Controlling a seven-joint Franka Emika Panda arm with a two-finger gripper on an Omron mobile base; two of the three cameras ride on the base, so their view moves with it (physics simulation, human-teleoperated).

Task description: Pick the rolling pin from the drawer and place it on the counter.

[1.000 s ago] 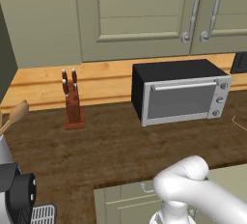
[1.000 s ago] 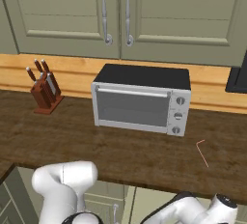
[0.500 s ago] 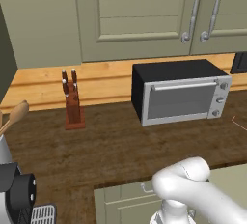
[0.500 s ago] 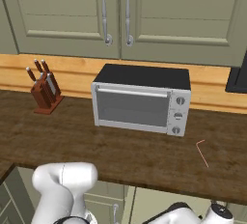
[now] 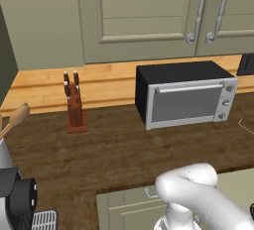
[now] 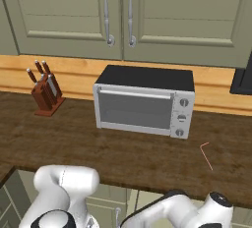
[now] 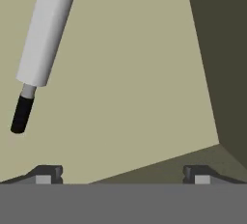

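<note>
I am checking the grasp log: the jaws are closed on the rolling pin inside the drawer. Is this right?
Not quite. In the hand view the jaws stand wide apart and hold nothing; the rolling pin lies on the drawer floor, off to the left side of that view, apart from the gripper. It is inside the drawer, as you say.

Hand view: pin [image 7: 43, 35] lies on the drawer [image 7: 130, 83] floor, slanting from top centre down to left edge; drawer wall at right; fingertips [image 7: 46, 174] at bottom, set wide apart, nothing between. Left base view: counter [image 5: 114, 149] across middle; oven [image 5: 186, 100] right of centre; knife block [image 5: 74, 106] left of it; cupboard doors [image 5: 203, 11] above, behind.
</note>
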